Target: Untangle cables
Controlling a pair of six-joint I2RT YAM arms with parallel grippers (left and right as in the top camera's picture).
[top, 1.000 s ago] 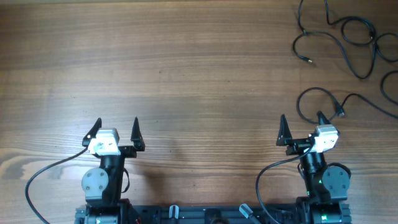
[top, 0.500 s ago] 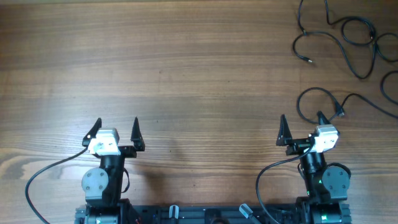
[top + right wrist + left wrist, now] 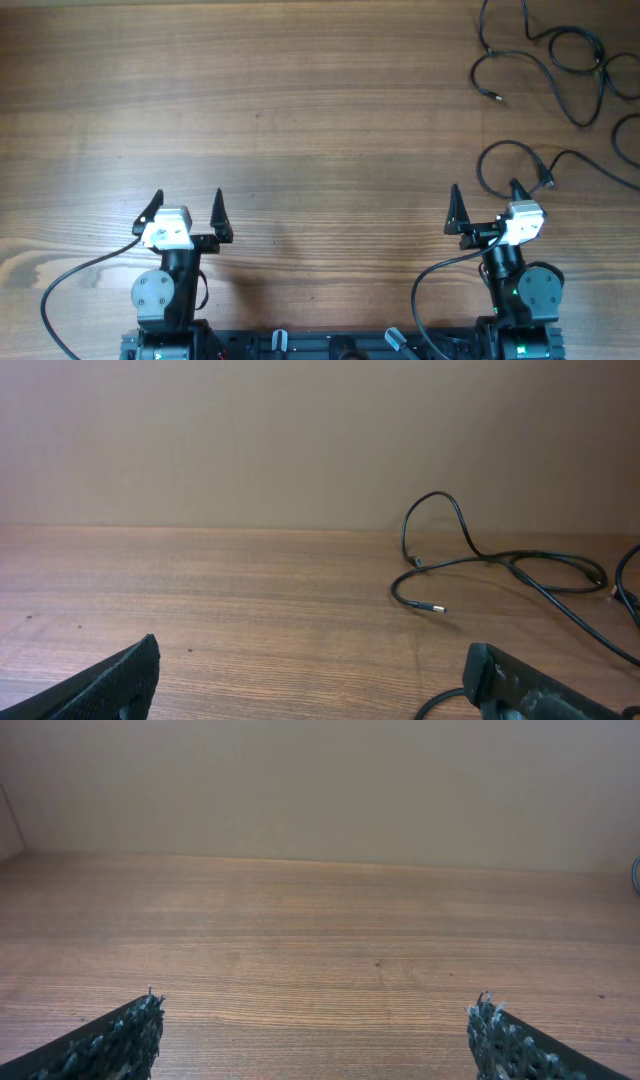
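at about two o'clock on the table, seen from overhead, the cables lie in loose black curls that run off the far and right edges of the view. several loops there cross over one another, so that bunch reads as not yet sorted. a lone strand lies apart from it at about three o'clock. it arcs just beyond the right gripper, and whether it touches a fingertip cannot be told from above.

the right gripper stands released with its jaws wide, and nothing sits between them. its wrist view shows a raised loop and a small plug end on the wood ahead at one o'clock, clear of the fingers. the left gripper, down at seven o'clock, is likewise spread wide and holds nothing. only bare wood lies in front of it, well apart from the cords.

by my reading little of the job shows as done. one strand lies separate, the far bunch has crossings left to part, and neither arm has a cord in hand. the right arm is the nearer one to begin.
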